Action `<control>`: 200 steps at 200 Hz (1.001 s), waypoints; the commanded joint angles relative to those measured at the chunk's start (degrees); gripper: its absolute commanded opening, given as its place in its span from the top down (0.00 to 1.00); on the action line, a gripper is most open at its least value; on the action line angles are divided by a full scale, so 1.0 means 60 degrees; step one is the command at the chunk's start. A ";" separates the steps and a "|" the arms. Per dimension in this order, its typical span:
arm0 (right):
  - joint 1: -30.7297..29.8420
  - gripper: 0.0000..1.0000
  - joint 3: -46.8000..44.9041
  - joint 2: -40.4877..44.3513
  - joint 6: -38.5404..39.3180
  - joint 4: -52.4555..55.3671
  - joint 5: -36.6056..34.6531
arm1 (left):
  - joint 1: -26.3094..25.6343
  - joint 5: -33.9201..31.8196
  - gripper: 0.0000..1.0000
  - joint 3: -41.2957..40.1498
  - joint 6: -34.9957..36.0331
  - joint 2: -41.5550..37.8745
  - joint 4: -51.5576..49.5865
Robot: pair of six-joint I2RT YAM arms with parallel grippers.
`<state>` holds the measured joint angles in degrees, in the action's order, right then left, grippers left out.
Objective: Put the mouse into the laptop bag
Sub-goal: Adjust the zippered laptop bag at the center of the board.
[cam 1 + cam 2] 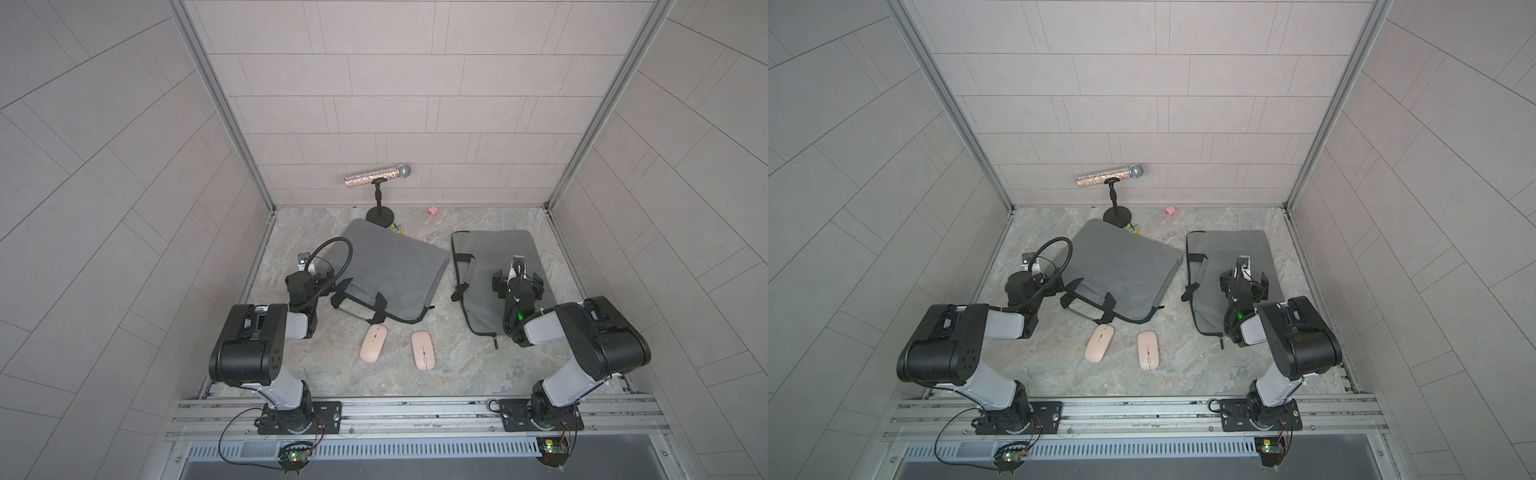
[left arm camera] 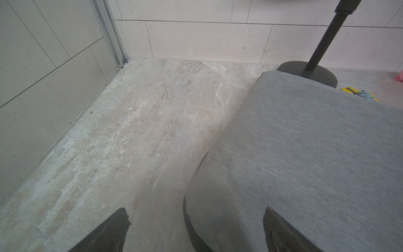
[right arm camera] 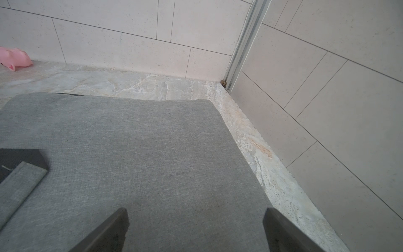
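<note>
Mouse count is two. Both top views: pale-pink flat oval mouse and twin pink mouse lie side by side on the marbled table, outside both bags. Left wrist: left gripper wide open, empty, spanning the edge of the left grey fabric laptop bag. Right wrist: right gripper wide open, empty, over the right grey fabric laptop bag.

Two slim pale-pink mice lie flat near my bases, the left mouse beside the right mouse. Beyond them lie a puffy grey left laptop bag and a flatter right laptop bag.
</note>
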<state>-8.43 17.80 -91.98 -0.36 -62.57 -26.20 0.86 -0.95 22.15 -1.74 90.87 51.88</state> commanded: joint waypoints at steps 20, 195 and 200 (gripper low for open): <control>-0.0178 0.00 -0.0037 0.1956 0.0065 0.1241 -0.0920 | -0.0356 -0.1774 0.00 0.0885 -0.0114 -0.2064 -0.3002; 0.0187 0.00 0.2436 0.9039 -0.6993 1.3354 0.3809 | 0.0755 0.3229 0.03 0.1677 -0.8249 -0.6560 -0.6914; -0.0160 0.00 0.2610 0.8639 -0.6856 1.3554 0.3590 | 0.0479 0.3456 0.05 0.1903 -0.8136 -0.6319 -0.7063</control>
<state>-4.25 29.56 -31.44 -40.40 9.28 -11.09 6.98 9.50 28.03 -49.23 49.19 11.75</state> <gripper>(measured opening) 0.997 0.976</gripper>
